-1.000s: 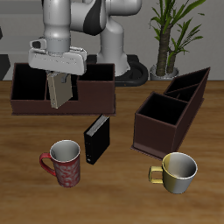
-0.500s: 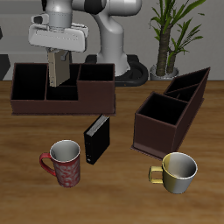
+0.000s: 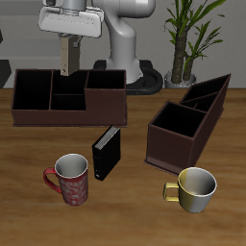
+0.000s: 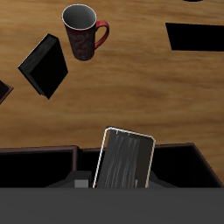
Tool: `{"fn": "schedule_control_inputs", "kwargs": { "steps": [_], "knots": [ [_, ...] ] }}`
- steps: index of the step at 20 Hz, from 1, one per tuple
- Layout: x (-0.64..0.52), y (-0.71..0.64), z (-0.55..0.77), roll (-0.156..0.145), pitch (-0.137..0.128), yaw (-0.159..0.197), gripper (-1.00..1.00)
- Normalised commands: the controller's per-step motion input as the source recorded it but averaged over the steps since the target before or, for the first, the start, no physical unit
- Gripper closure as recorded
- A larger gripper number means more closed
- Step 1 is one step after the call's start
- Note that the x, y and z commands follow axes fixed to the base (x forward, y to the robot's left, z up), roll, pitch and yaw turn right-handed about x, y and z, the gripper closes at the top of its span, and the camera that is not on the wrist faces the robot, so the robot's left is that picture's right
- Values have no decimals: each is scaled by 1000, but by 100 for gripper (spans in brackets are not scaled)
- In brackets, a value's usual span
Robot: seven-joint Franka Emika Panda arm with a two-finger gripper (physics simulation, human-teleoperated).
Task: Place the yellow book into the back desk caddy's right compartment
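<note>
My gripper (image 3: 65, 42) is shut on the top edge of the yellow book (image 3: 65, 60), which hangs upright and clear of everything. It hangs above the middle of the back desk caddy (image 3: 29, 115), a long low dark brown box at the table's back. The caddy has a wide section at each end (image 3: 106, 83) and two small ones between them. I cannot tell which end is the right compartment. In the wrist view the book (image 4: 125, 160) shows edge-on over the caddy's rim (image 4: 35, 151).
A black book (image 3: 106, 154) stands on the table in front of the caddy. A red mug (image 3: 71, 179) and a yellowish mug (image 3: 195, 188) stand near the front edge. A second, slanted dark brown caddy (image 3: 183, 125) stands beside them. A potted plant (image 3: 187, 38) is at the back.
My gripper has risen with the yellow book, from level with the caddy's middle sections to well above its rim. Nothing else has moved.
</note>
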Motion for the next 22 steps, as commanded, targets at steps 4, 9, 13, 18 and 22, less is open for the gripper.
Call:
{"fn": "schedule_control_inputs", "kwargs": {
  "steps": [4,9,13,18,22],
  "knots": [
    [-267,206,51,-2,10,47,100],
    [-170,198,13,-7,15,26,100],
    [-180,386,70,10,18,18,100],
    [-79,360,100,31,-7,37,100],
    [3,301,102,50,-5,38,100]
  ]
}}
